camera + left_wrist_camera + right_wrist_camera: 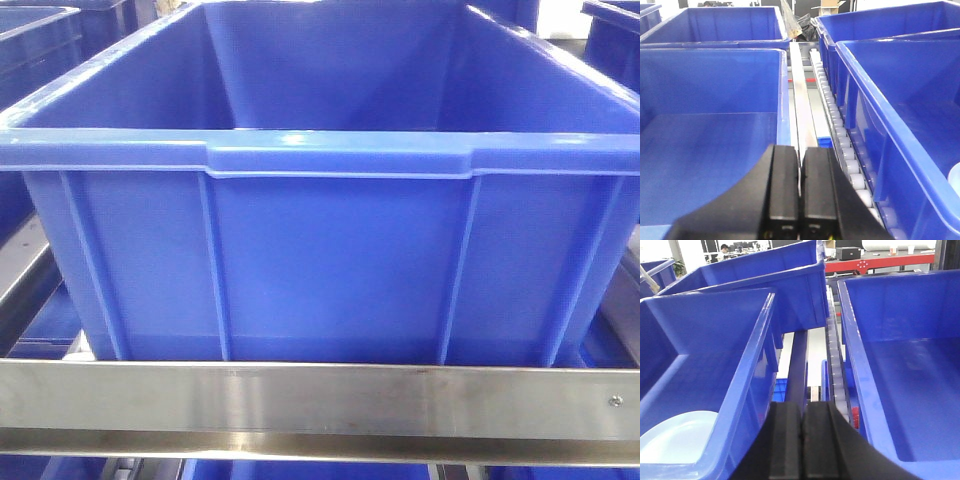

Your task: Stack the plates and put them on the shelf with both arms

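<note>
While both tools (800,200) (802,445) sit closed, blue bins (320,250) line roller rack (840,135).

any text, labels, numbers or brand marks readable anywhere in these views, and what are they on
None can be read.
Steel rail in front of the blue crate: a faint stamped mark near its top edge, too small to read.
Black box on the red bench: no legible print.
Left gripper, right gripper and the plate: no markings visible.
</note>
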{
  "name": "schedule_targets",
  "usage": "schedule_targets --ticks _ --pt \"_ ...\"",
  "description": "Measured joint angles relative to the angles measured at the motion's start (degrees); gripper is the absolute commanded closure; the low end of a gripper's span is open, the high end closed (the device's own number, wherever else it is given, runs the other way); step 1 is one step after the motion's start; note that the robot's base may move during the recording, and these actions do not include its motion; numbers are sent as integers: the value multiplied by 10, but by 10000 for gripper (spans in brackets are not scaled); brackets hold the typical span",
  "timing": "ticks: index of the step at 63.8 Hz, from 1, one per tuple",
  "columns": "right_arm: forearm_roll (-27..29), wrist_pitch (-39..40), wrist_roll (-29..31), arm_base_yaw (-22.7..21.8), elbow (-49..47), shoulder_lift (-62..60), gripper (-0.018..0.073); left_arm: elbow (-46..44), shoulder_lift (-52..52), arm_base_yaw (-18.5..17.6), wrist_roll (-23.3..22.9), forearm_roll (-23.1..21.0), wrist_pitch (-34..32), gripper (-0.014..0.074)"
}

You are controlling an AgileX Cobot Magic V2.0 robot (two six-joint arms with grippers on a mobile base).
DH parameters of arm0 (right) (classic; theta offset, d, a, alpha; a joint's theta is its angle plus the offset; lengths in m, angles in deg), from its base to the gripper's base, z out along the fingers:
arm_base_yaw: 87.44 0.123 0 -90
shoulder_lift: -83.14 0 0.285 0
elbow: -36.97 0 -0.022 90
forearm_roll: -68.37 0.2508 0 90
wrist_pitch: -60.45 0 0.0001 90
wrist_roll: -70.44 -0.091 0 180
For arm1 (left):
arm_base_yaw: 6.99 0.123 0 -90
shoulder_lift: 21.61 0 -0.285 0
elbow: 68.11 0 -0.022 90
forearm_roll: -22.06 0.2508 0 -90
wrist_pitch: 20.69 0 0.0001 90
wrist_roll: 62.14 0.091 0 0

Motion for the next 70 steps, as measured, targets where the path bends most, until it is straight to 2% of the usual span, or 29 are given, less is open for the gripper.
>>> schedule_targets --ticks 18,29,44,70 --pt "-9 10 15 0 28 -4 517 0 0 0 0 0 0 516" --pt "-12 55 21 0 92 -43 517 0 0 0 0 0 0 516" --pt "-12 69 21 0 181 -77 517 0 0 0 0 0 -1 516" --pt "-12 81 21 0 188 -78 517 0 0 0 0 0 -1 516"
